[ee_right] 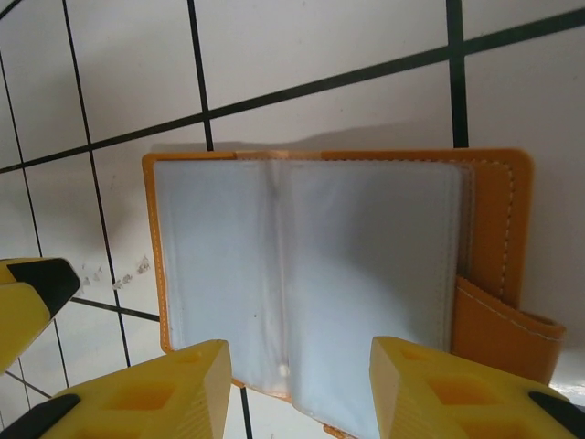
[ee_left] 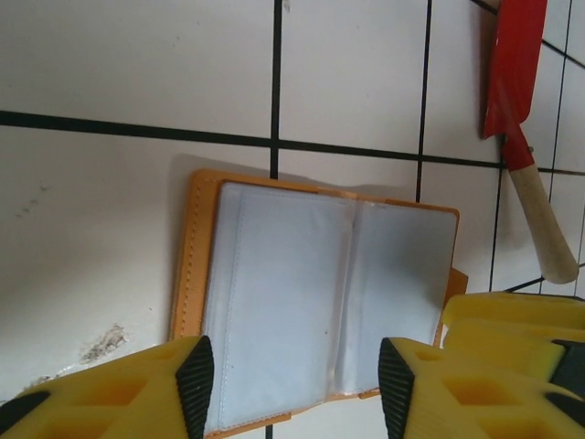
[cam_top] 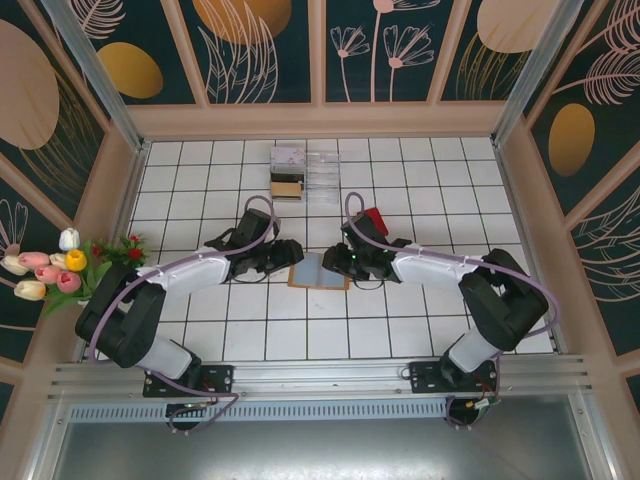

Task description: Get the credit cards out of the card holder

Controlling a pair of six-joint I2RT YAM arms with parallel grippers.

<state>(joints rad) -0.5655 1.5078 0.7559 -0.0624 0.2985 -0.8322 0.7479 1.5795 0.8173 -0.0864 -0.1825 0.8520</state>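
Holder [cam_top: 318,272] open, light, floppy; cards in pale sleeves [ee_right: 366,265] likely thin, slick, so pinch an exposed edge; left gripper [ee_left: 295,389], right gripper [ee_right: 302,384] spread, empty.

A staged robot lab cell: left arm [cam_top: 190,270] and right arm [cam_top: 430,266] bolted to an aluminium rail [cam_top: 320,376], white-tiled worktop [cam_top: 190,190], floral panels [cam_top: 255,50], fake tulips [cam_top: 45,275].

- Floor [cam_top: 190,190]: white tiles, dark grout (one scuff [ee_left: 101,343] in the left wrist view).
- Walls [cam_top: 250,50]: dark teal floral panels, pale wood frame.
- Metal rail [cam_top: 320,375] along near edge.
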